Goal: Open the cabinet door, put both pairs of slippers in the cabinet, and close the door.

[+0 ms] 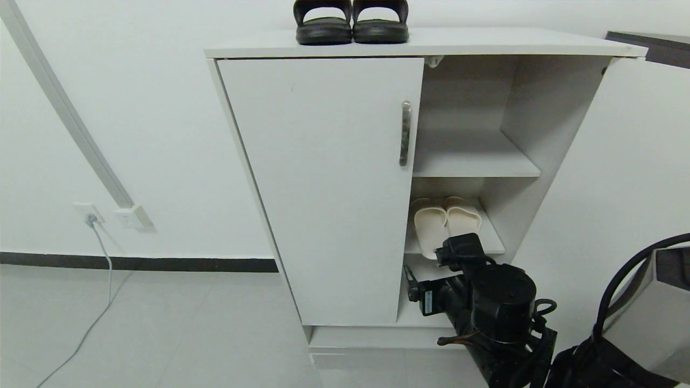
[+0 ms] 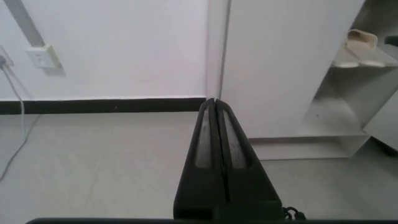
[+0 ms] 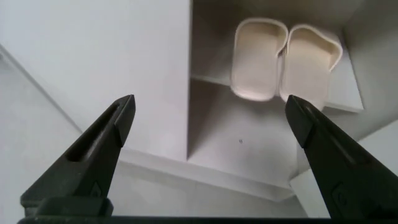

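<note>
The black slippers [image 1: 351, 24] are noted side by side on the cabinet top [image 1: 539, 46], upper centre of the head view, long axes front to back; toe direction cannot be told. They are judged light and pliable, best taken by the straps. The cream slippers [image 1: 444, 221] are already shelved. The right gripper [image 3: 209, 106] is spread wide, empty; the left gripper [image 2: 215, 102] is closed on nothing.

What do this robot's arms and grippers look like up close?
The right arm is matte black, built from chunky rounded joint housings, with black cables looping beside it. The right gripper and left gripper each have two long, tapering black fingers with recessed slots along them.
</note>
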